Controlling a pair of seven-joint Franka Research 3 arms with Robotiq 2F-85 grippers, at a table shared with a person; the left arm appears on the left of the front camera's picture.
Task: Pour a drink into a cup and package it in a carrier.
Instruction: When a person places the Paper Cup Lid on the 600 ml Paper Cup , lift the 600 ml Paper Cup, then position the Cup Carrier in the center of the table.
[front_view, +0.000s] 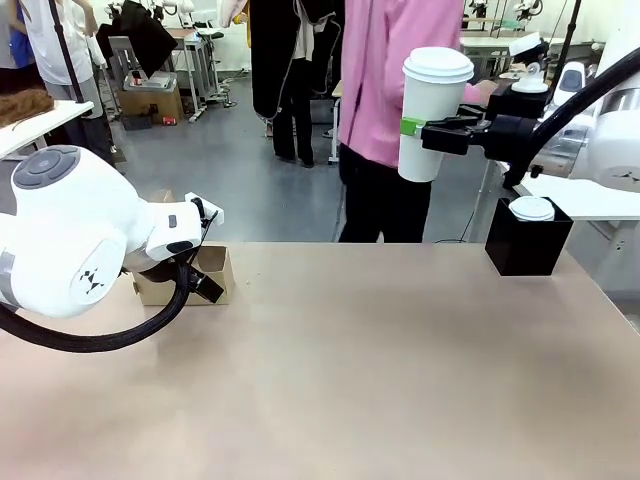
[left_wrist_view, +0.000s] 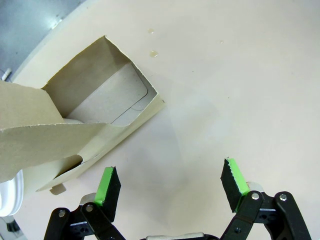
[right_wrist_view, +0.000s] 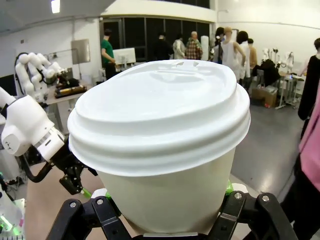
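My right gripper (front_view: 425, 131) is shut on the white paper cup (front_view: 430, 120), holding it upright high above the table's far right side. A white domed lid (right_wrist_view: 160, 112) closes the cup (right_wrist_view: 165, 200), so the drink is hidden. The right wrist view shows the right gripper (right_wrist_view: 162, 222) clasping the cup's lower body. The brown cardboard carrier (front_view: 190, 283) sits on the table at the left, its pocket (left_wrist_view: 107, 97) open. My left gripper (left_wrist_view: 171, 184) hangs open just beside the carrier (left_wrist_view: 55, 135), holding nothing, and is also seen from the front (front_view: 207, 232).
A black box (front_view: 528, 245) with a white lid (front_view: 531, 209) on top stands at the table's far right corner. A person in a pink top (front_view: 375, 90) stands behind the table. Small liquid drops (left_wrist_view: 154, 52) lie on the tabletop near the carrier.
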